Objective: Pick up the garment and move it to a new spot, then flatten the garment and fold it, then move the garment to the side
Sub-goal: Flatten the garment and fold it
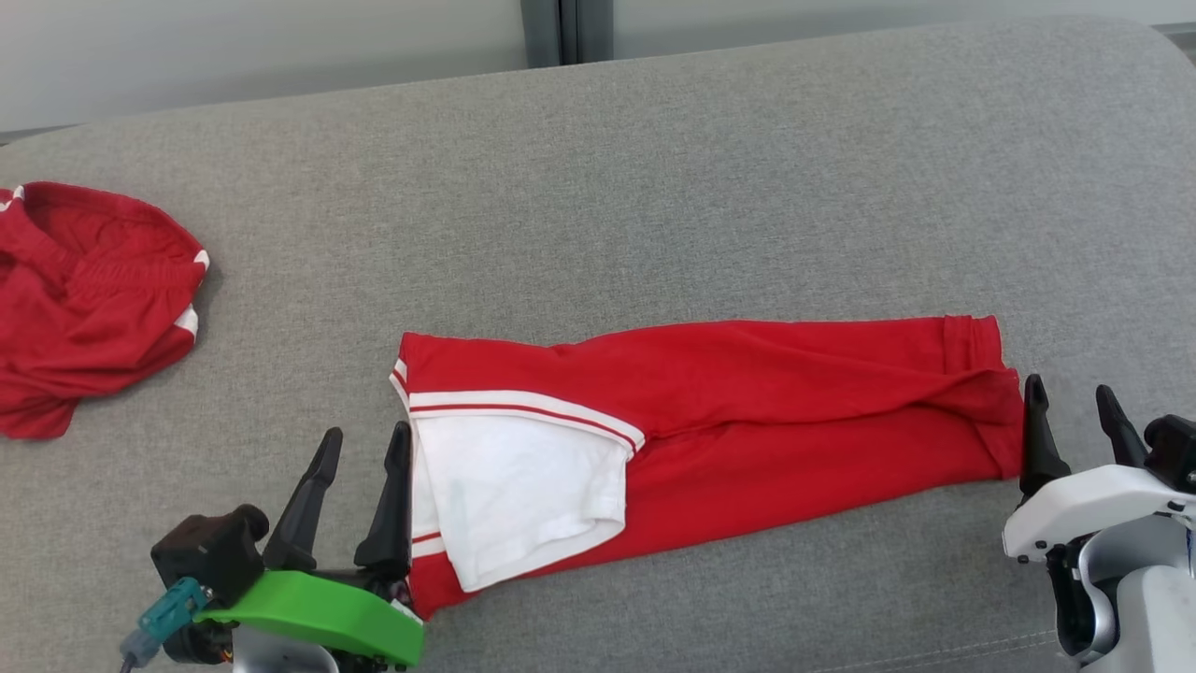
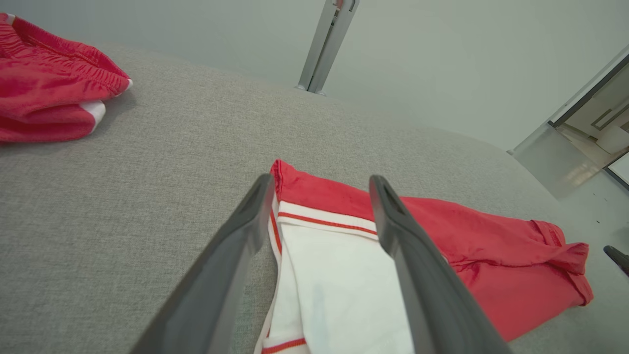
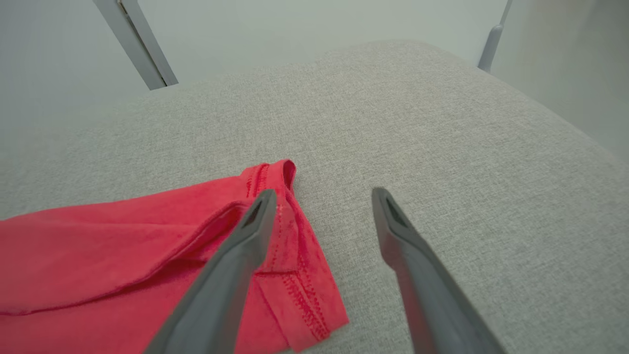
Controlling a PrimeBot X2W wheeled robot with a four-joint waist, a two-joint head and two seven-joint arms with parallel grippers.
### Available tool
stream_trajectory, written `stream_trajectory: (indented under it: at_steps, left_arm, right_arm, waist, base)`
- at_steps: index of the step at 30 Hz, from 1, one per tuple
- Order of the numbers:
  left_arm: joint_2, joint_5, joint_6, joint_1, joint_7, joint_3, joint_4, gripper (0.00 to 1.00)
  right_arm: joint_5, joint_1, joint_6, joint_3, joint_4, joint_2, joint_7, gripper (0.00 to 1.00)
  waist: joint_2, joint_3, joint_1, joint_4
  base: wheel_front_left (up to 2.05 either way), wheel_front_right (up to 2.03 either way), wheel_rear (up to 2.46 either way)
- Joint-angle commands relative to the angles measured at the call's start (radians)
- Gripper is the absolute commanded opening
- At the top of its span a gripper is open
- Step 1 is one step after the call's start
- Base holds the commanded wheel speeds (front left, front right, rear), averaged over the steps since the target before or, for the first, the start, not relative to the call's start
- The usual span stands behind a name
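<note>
The garment (image 1: 747, 411) lies on the grey cushion (image 1: 654, 187), folded into a long red strip that runs roughly from 9 o'clock to 3 o'clock in front of the robot. Its right end sits a little farther back than its left. A white panel (image 1: 514, 486) with red-and-white trim is folded over the strip at the 9 o'clock end. The 3 o'clock end finishes in a stitched red hem (image 3: 300, 295), slightly rumpled.

The left gripper (image 1: 366, 432) sits at about 7 o'clock in the head view, at the garment's white end. Its fingers are spread wide and grip nothing. In the left wrist view they straddle the garment's left edge, one over bare cushion and the other over the white panel. I cannot tell if either tip touches the cloth.

The right gripper (image 1: 1069, 385) sits at about 4 o'clock, at the hem end, with its fingers also well apart and empty. In the right wrist view the finger nearer the garment overlaps the hem corner and the other is over bare cushion.

A second red garment (image 1: 84, 299) with white trim lies bunched up at about 10 o'clock from the strip, well apart from it, at the cushion's left side. A grey post (image 1: 561, 28) stands against the pale wall at 12 o'clock, beyond the cushion.
</note>
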Motion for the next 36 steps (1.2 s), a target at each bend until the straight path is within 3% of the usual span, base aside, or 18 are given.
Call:
stream_trajectory:
  at_steps: [1, 9, 16, 25, 26, 27, 30, 36]
  left_arm:
    - [0.001, 0.019, 0.006, -0.001, -0.011, -0.005, 0.006, 1.0]
    - [-0.01, 0.052, 0.022, -0.028, -0.03, -0.025, 0.044, 1.0]
    - [-0.021, 0.046, 0.024, -0.036, -0.033, -0.032, 0.068, 1.0]
    - [-0.021, 0.043, 0.022, -0.043, -0.039, -0.038, 0.091, 1.0]
    - [-0.021, 0.045, 0.023, -0.044, -0.039, -0.04, 0.093, 1.0]
    - [-0.019, 0.046, 0.023, -0.044, -0.038, -0.041, 0.095, 1.0]
    - [-0.015, 0.051, 0.025, -0.045, -0.036, -0.044, 0.101, 1.0]
    - [-0.006, 0.063, 0.035, -0.04, -0.025, -0.056, 0.105, 1.0]
  right_arm:
    - [-0.01, -0.011, -0.002, 0.006, -0.01, 0.0, 0.005, 1.0]
    - [-0.023, -0.063, -0.002, 0.097, 0.016, -0.056, 0.168, 1.0]
    - [-0.018, -0.091, -0.002, 0.097, 0.106, -0.125, 0.291, 1.0]
    - [0.046, -0.108, -0.002, 0.124, 0.242, -0.151, 0.352, 1.0]
    - [0.056, -0.112, -0.001, 0.134, 0.256, -0.15, 0.354, 0.53]
    - [0.061, -0.115, -0.001, 0.141, 0.267, -0.15, 0.353, 0.36]
    - [0.071, -0.133, -0.001, 0.161, 0.299, -0.153, 0.337, 0.0]
    - [0.081, -0.179, -0.002, 0.162, 0.337, -0.181, 0.279, 0.0]
  waist:
    - [0.0, -0.005, 0.0, 0.003]
    - [0.0, -0.015, 0.0, 0.022]
    - [0.0, -0.011, 0.0, 0.062]
    - [0.0, -0.013, 0.0, 0.095]
    - [0.0, -0.015, 0.0, 0.095]
    - [0.0, -0.016, 0.0, 0.096]
    - [0.0, -0.024, 0.0, 0.091]
    - [0.0, -0.045, 0.0, 0.07]
  base:
    - [0.0, 0.0, 0.0]
    - [0.0, 0.0, 0.0]
    - [0.0, 0.0, 0.0]
    - [0.0, 0.0, 0.0]
    - [0.0, 0.0, 0.0]
    - [0.0, 0.0, 0.0]
    - [0.0, 0.0, 0.0]
    - [0.0, 0.0, 0.0]
